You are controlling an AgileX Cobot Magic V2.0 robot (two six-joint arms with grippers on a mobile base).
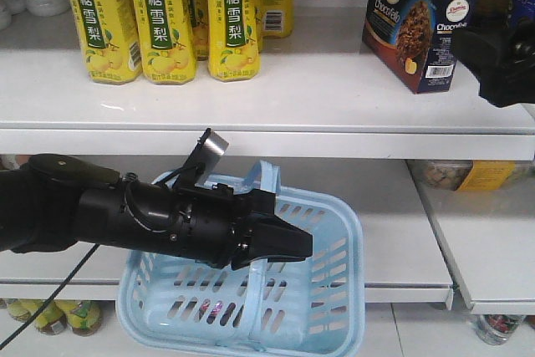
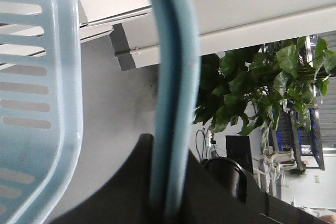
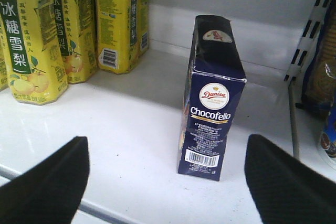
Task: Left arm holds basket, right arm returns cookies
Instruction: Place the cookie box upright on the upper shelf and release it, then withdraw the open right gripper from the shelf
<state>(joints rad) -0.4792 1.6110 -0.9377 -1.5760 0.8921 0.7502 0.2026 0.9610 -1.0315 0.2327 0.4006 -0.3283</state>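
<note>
Nearest, we see the left tool clamped on a handle of the light blue basket, which hangs below the upper shelf. Farther back, the right tool stands spread wide and empty. Between its fingers, untouched, the cookies stand upright on that shelf, right of the yellow cartons.
</note>
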